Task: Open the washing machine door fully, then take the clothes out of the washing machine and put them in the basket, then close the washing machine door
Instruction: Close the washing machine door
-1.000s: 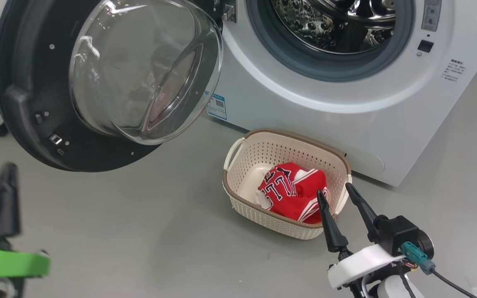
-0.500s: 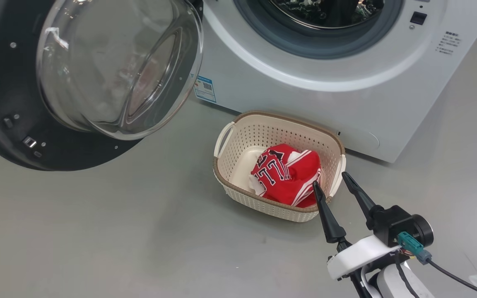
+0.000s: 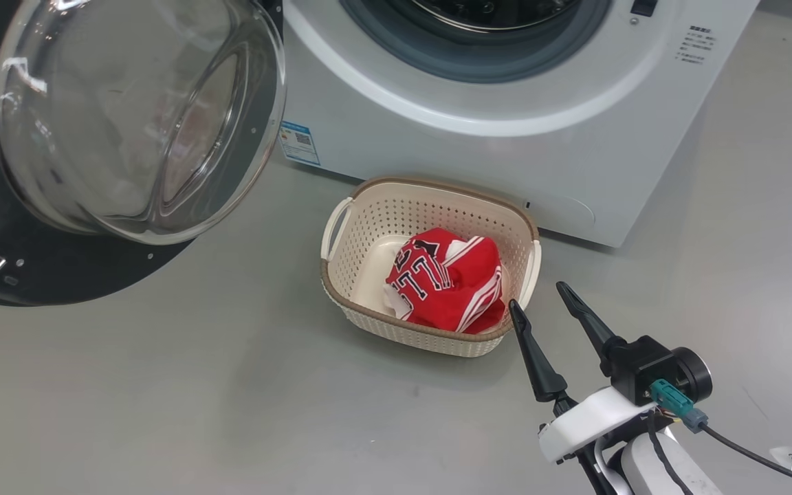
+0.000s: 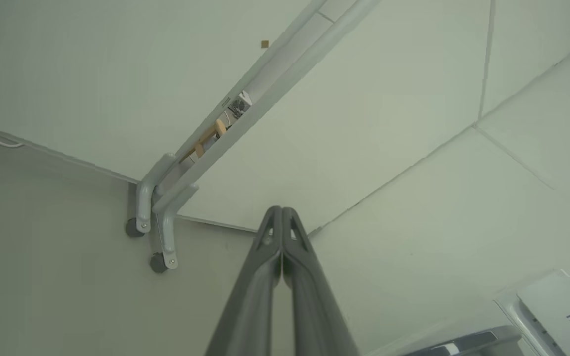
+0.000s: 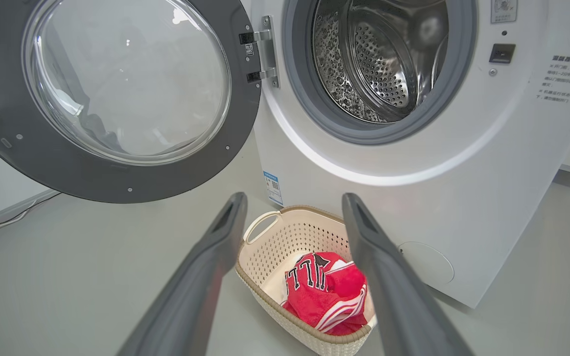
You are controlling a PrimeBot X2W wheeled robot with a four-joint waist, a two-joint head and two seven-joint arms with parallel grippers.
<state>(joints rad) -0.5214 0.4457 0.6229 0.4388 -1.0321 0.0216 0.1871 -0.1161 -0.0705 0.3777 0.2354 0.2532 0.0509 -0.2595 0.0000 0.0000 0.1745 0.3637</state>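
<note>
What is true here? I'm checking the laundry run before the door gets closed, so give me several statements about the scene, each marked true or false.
1. The clothes lie inside the basket. True.
2. The washing machine door is shut. False: it stands swung wide open beside the mouth.
3. The right gripper holds the clothes. False: its jaws are open and empty, near the basket's rim.
4. The left gripper has its jaws shut. True.
5. Red clothes fill the drum. False: the part of the drum in view is bare steel.
</note>
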